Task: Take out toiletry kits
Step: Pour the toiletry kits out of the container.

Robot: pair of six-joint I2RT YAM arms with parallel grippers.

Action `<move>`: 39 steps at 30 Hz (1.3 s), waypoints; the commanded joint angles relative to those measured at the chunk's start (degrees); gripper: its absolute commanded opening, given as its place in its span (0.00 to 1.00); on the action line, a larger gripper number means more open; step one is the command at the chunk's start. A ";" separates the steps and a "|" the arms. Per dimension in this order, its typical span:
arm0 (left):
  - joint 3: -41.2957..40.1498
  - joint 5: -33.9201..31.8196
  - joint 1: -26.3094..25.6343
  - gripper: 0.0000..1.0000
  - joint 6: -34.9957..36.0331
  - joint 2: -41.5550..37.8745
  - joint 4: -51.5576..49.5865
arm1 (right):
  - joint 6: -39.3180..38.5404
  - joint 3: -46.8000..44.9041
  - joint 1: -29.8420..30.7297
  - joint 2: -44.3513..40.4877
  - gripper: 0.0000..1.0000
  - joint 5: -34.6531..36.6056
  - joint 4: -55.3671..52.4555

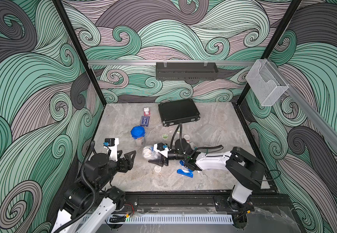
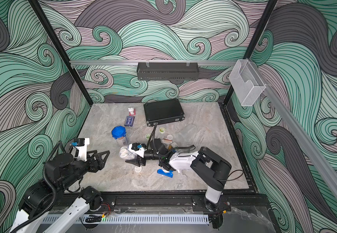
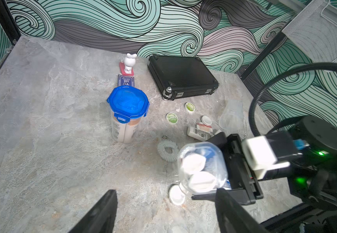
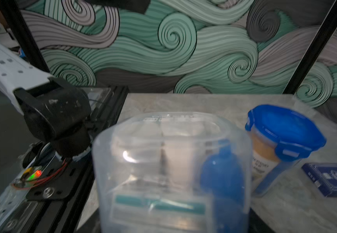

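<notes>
in the right wrist view the held tumbler (image 4: 171, 171) is blurred and cut off at the lower edge; only white bottles, a blue item and a teal-striped packet can be made out inside it, and the jaws gripping it are not shown there. a blue piece beside the loose blue lid (image 1: 185, 173) is largely hidden beneath the right arm (image 1: 212, 161). the empty tumbler (image 3: 232, 115), laid on its side, is barely discernible in both top views. the right jaws are seen clamped on the held tumbler, which is turned upside down near the front middle of the counter (image 1: 123, 121). the left jaws are held wide apart and empty, just beside it. three tumblers are counted: one held, one empty, and one lidded tumbler (image 3: 127, 105) standing upright. also counted are two green-topped discs (image 3: 171, 118) (image 3: 189, 107), one white bottle (image 3: 198, 133), one coiled ring (image 3: 167, 150), one black briefcase (image 3: 181, 77), one card box (image 3: 125, 80) and one white figurine (image 3: 128, 63).
</notes>
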 commanded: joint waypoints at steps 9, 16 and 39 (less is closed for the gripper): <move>-0.56 -0.96 0.33 0.77 0.74 -2.35 0.83 | 12.24 -3.51 -2.78 -2.88 0.54 -0.88 31.47; -0.57 -1.56 0.31 0.77 0.54 -1.86 0.66 | -0.59 4.09 -1.16 -11.96 0.62 -1.63 8.08; -1.15 -1.69 0.17 0.79 0.21 -4.68 0.75 | -8.16 23.18 2.23 -12.54 0.62 -3.77 -8.85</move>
